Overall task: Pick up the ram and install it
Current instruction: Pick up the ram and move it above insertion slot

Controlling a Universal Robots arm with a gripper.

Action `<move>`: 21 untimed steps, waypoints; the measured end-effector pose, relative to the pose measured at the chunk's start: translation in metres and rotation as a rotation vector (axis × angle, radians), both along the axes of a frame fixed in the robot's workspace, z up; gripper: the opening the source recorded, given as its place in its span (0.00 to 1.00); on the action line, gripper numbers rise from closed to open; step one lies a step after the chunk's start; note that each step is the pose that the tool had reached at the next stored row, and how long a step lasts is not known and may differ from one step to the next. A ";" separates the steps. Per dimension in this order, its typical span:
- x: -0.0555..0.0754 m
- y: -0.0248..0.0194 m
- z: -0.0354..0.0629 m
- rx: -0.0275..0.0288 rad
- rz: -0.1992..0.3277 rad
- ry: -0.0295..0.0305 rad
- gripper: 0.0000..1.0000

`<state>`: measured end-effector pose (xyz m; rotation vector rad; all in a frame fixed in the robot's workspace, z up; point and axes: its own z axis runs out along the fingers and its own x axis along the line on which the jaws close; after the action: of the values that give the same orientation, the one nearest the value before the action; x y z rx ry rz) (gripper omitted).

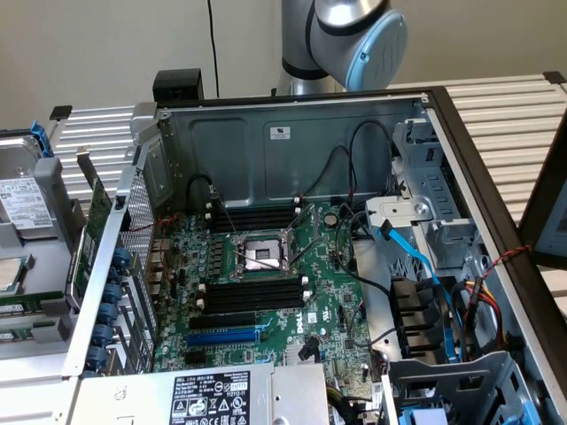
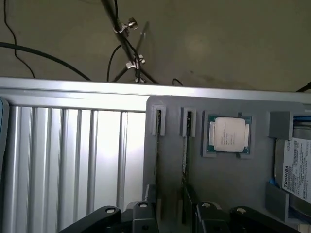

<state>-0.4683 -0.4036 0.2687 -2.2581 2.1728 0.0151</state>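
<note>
Hovering released, the end effector (image 2: 170,194) faces the ram (image 2: 184,145) standing edge-up beside the processor (image 2: 228,136); light, stiff, fragile, it likely wants pinching across its flat faces midway.

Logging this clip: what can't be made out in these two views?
Wrist view: the ram stands edge-on in the grey holder, so its chips and label are hidden.
Wrist view: the end effector is cut off by the picture's edge; it is open, but the rest of it cannot be seen.
Exterior view: the arm runs out past the top edge.
Exterior view: the memory slots are too small to judge their latches.
</note>
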 end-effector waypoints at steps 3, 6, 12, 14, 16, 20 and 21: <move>0.004 -0.0020 -0.0055 -0.0002 0.002 0.0002 0.36; 0.008 -0.0039 -0.0110 0.0001 0.003 -0.0001 0.36; 0.009 -0.0068 -0.0219 -0.0001 0.003 0.0008 0.36; 0.009 -0.0070 -0.0255 -0.0001 0.003 0.0007 0.36; 0.010 -0.0071 -0.0286 -0.0024 0.003 0.0009 0.36; 0.010 -0.0070 -0.0354 -0.0063 0.003 0.0006 0.36; 0.010 -0.0070 -0.0370 -0.0071 0.003 0.0007 0.36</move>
<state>-0.4588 -0.4106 0.2317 -2.2655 2.1732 0.0082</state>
